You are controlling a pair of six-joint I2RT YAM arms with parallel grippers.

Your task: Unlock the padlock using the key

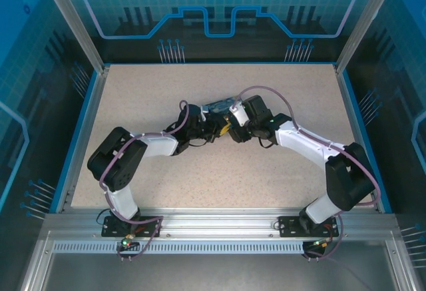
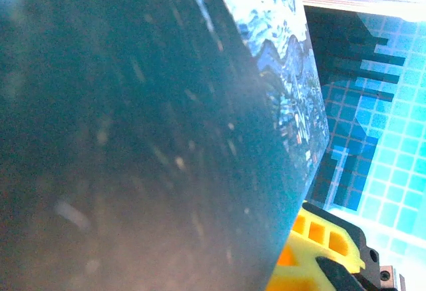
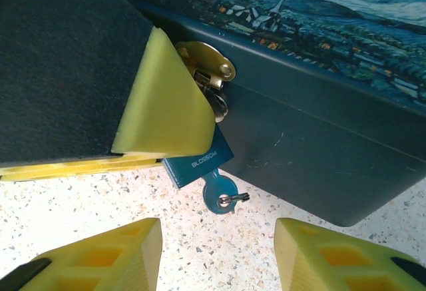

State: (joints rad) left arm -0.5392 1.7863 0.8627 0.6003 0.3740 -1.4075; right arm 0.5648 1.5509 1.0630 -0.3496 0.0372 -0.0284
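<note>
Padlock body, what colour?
The padlock is blue with pale lettering, best seen in the right wrist view.

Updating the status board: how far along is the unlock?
Done: key sits in padlock. In hand: left fingers pinch the padlock; right fingers open, flanking the key. To do: grip key, turn it, take padlock off hasp.

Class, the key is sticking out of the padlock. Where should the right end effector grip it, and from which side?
Probably the key's flat blue head, hanging clear below the padlock. Come from the near, open side: the box backs it, and the left end effector's finger covers the padlock's top. The right end effector stands open there.
</note>
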